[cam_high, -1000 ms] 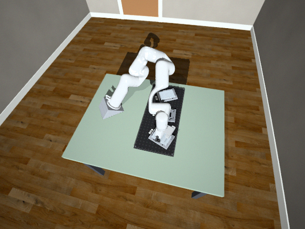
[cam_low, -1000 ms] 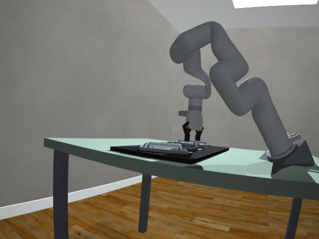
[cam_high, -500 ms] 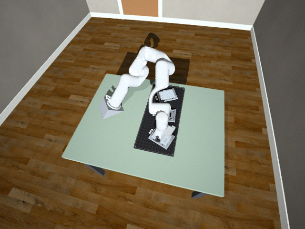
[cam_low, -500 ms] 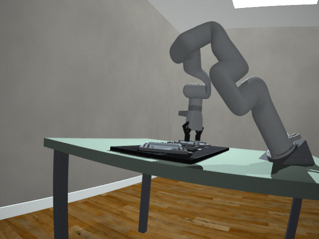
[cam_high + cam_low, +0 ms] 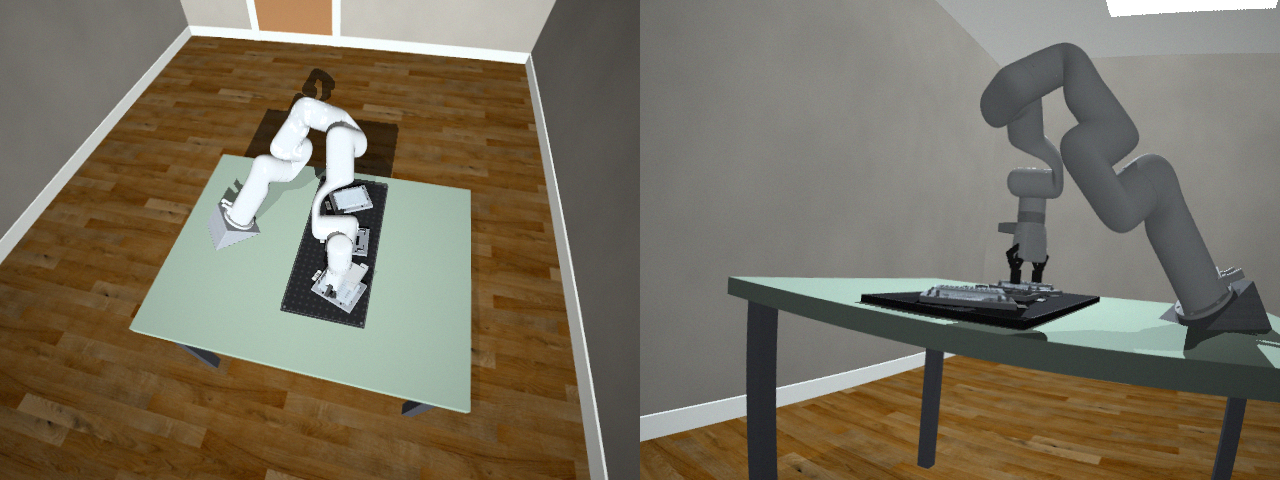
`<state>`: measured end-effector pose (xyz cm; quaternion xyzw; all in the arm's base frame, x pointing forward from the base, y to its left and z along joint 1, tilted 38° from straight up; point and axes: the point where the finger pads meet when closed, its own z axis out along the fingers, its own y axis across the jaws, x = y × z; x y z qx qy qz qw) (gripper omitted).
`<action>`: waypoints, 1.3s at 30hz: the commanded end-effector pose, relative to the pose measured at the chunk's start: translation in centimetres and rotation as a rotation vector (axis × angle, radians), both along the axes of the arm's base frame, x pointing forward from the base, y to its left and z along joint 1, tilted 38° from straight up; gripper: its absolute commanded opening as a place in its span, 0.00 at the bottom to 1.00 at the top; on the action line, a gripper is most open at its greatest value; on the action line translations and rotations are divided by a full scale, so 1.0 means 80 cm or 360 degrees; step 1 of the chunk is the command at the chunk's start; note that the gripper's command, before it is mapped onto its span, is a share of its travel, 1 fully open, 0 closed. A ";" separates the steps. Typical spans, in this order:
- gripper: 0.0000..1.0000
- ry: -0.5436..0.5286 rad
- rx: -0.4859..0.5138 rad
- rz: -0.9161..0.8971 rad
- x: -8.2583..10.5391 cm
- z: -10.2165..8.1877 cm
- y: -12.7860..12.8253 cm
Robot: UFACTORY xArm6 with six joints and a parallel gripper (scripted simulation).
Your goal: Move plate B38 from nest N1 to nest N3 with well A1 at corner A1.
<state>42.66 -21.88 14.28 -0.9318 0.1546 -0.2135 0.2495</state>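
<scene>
My gripper [image 5: 338, 283] points straight down at the near end of the black deck [image 5: 336, 253] and is shut on a white well plate [image 5: 342, 290], which I take to be plate B38. The labels are too small to read. The plate is turned at an angle to the deck's edges. In the exterior view the fingers [image 5: 1025, 271] grip this plate [image 5: 1025, 285] low, at about nest height; I cannot tell whether it is touching the nest. The other plate [image 5: 352, 199] lies on the nest at the far end of the deck and also shows in the exterior view [image 5: 965, 295].
A middle nest [image 5: 361, 240] with no plate on it lies between the two plates. The arm's base [image 5: 233, 225] stands on a grey wedge to the left of the deck. The arm's forearm hangs over the deck's far half.
</scene>
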 end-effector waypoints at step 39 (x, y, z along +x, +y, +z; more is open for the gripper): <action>0.00 -0.0005 -0.0005 -0.0003 -0.011 0.021 -0.012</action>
